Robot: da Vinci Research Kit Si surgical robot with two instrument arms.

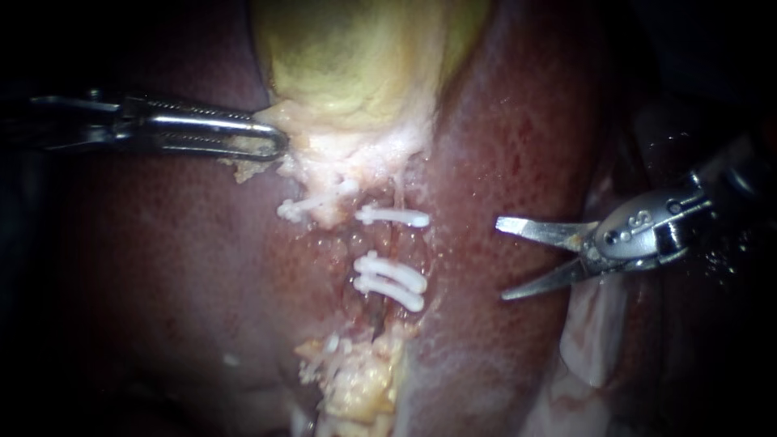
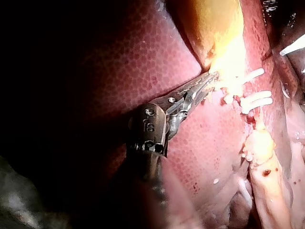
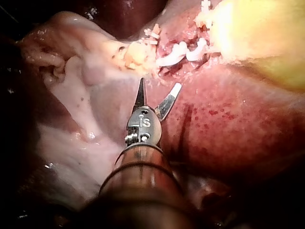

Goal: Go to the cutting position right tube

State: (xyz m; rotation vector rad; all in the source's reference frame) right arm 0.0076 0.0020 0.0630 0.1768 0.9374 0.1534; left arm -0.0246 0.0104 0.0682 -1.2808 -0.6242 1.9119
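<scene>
**Blades open, not yet at the right tube**

My right tool [image 1: 502, 259] hangs over the liver [image 1: 162, 267], right of the clipped strip. Its two thin, flat metal blades are spread in a V that grips nothing, and their points face left toward the clips [image 1: 392, 216]. The right tube [image 1: 396, 241] runs near to far down a raw red groove. One white clip crosses it at the far end and two lie close together nearer me. I judge the cut belongs in the bare stretch between them. The blades are apart from that spot, so the approach is left to make; nothing is between them yet.

My left tool [image 1: 279, 144] is long and slotted. Its tip lies against the pale, ragged tissue at the base of the gallbladder [image 1: 356, 57]; I cannot tell whether it grips.

The liver is smooth, wet and finely mottled dark red. The gallbladder is a glossy yellow-green sac. The clips are stiff, slightly curved white bars. Crumbly yellow fat sits at the near end of the groove.
</scene>
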